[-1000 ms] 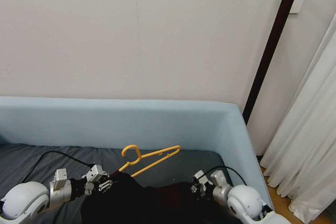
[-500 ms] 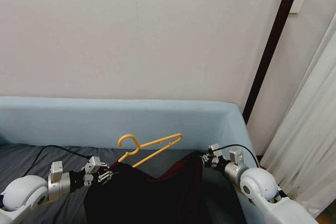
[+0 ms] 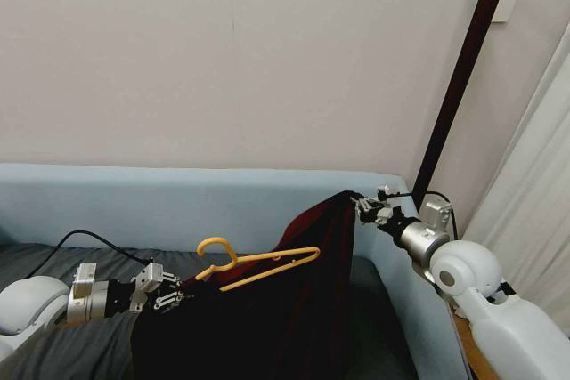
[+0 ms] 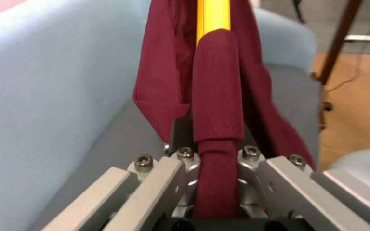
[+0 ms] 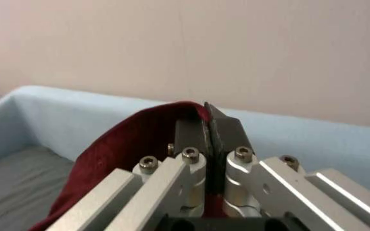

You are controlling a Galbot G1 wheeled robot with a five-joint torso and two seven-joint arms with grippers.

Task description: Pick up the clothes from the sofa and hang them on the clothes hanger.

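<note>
**Right hand** (image 3: 361, 205): raised at the right end of the sofa, close to the top of the backrest and near the dark upright. Its fingers are pressed together on an edge of the garment; the right wrist view shows the right hand (image 5: 207, 120) with red cloth pinched between the closed fingertips.

**Left hand** (image 3: 174, 295): low on the left, over the sofa seat. It is closed tight on the garment's left end; the left wrist view shows the left hand (image 4: 216, 147) gripping a rolled fold of cloth that wraps the hanger's arm.

**Dark red garment** (image 3: 294, 309): held up off the seat between the two hands. It peaks at the right hand and drapes down in a broad sheet towards the left hand, in front of the backrest. It also appears in the left wrist view (image 4: 217, 96) and the right wrist view (image 5: 127, 149).

**Yellow hanger** (image 3: 267, 264): only partly inside the garment, tilted, with its hook standing free at the left, just beside the left hand. Its yellow bar (image 4: 212, 14) runs into the gripped fold.

**Light blue sofa** (image 3: 134, 202): stands against a plain wall and has a grey seat cushion (image 3: 27, 260).

**Clothes rack** (image 3: 459, 77): a dark slanted upright at the far right, beyond the sofa's end.

**White curtain** (image 3: 534, 193): hangs at the right edge.
</note>
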